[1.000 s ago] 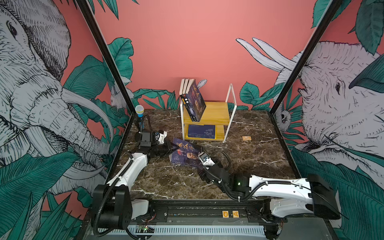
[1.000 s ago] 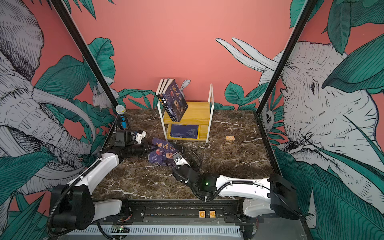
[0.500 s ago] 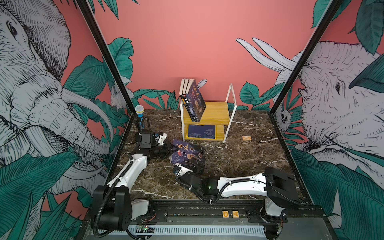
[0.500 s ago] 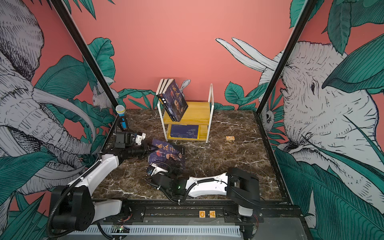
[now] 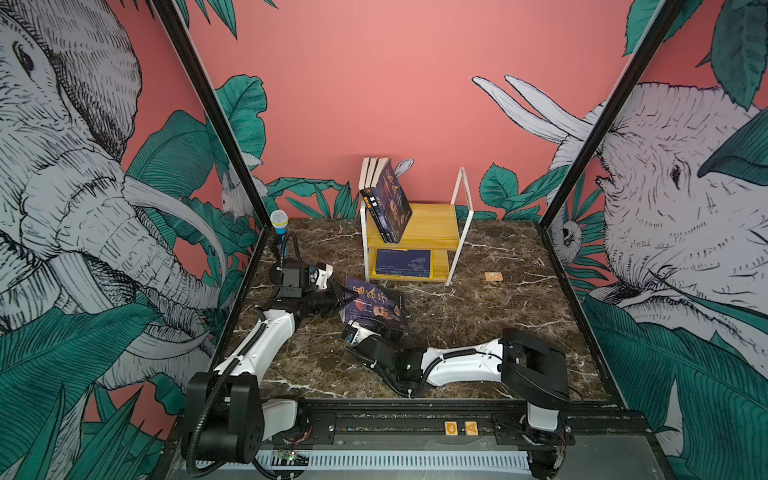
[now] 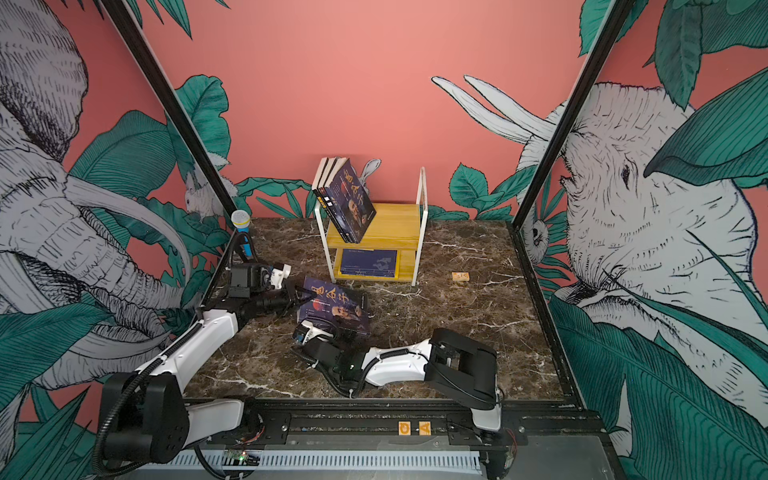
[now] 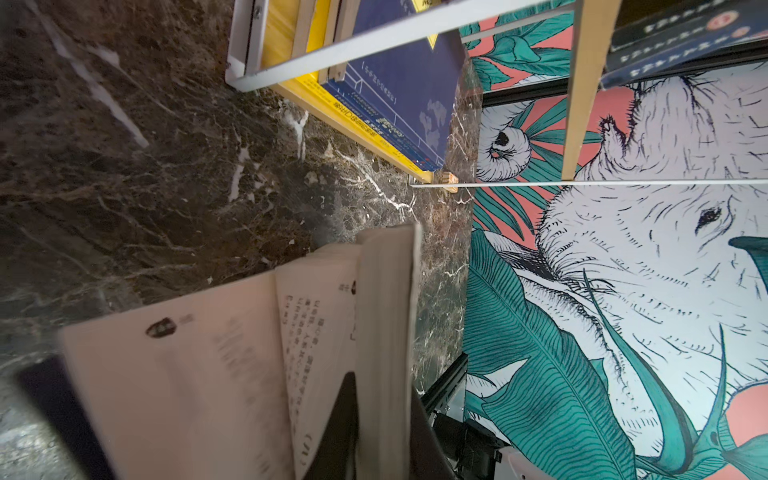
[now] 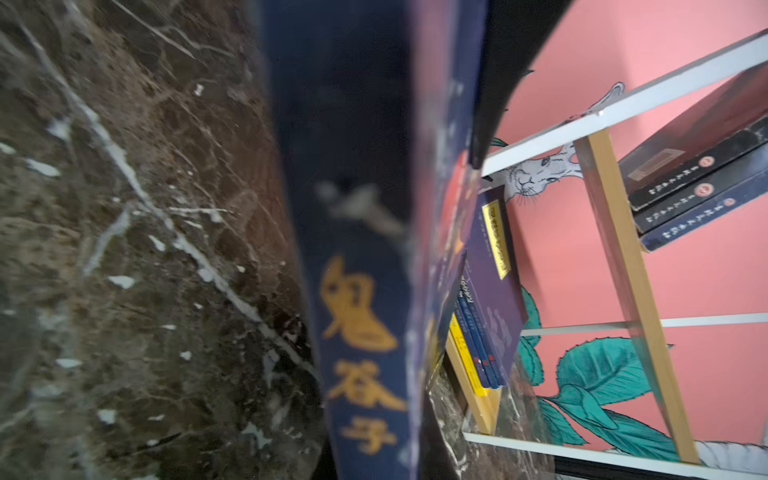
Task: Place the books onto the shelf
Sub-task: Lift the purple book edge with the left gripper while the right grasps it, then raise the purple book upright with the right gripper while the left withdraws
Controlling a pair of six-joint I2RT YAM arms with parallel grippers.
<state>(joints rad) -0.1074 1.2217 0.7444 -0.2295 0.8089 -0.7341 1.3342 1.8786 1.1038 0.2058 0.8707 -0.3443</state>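
Navy book (image 5: pixel 376 305) is lying on table (image 5: pixel 478 316) in front of shelf (image 5: pixel 432 226). Left gripper (image 5: pixel 341 296) is clamping its left edge, pages parting beside finger (image 7: pixel 340 428). Right gripper (image 5: pixel 384 330) is sitting at near spine edge; cannot tell if gripping. On upper tier three books (image 5: pixel 388 203) are leaning, flat books (image 5: pixel 403 262) lying below.

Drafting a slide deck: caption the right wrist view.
Close-up: navy book with gold calligraphy in front, stocked shelf beyond.
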